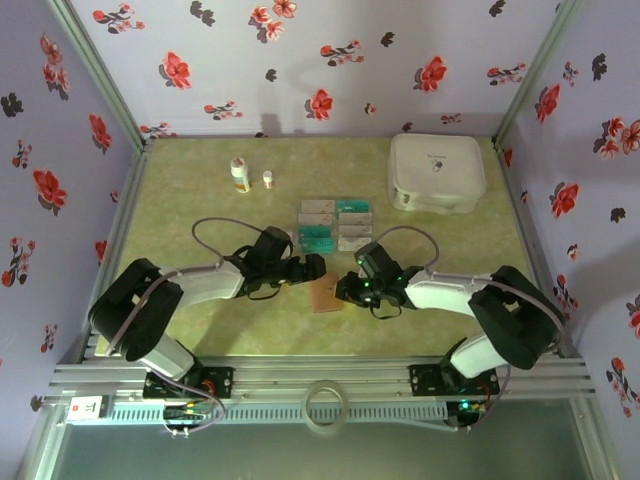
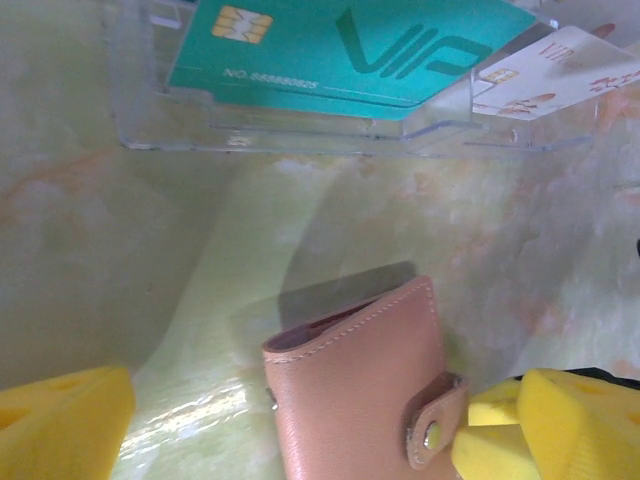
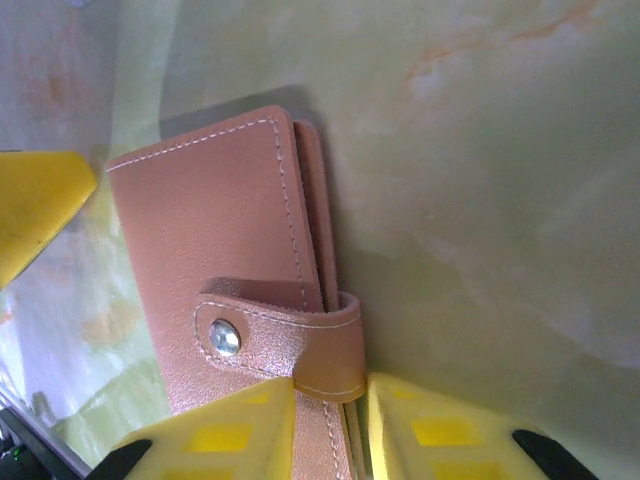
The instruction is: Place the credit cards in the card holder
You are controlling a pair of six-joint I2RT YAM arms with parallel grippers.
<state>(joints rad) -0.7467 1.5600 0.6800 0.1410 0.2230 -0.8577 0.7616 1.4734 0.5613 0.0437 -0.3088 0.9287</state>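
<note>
In the clear tray [image 2: 300,135], credit cards [image 2: 340,50]

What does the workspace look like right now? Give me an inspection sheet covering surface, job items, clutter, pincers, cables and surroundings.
Surface: green marbled tabletop, no spills seen.
Job's things: card holder flat on the table, strap snapped; credit cards, teal and silver, in the clear tray.
Clutter: white case; two small bottles.
Grippers: left pincer open beside the holder; right pincer closed on its strap edge.
Cables: grey loops over both arms; coil at the front rail.
Surroundings: floral walls, metal frame.
</note>
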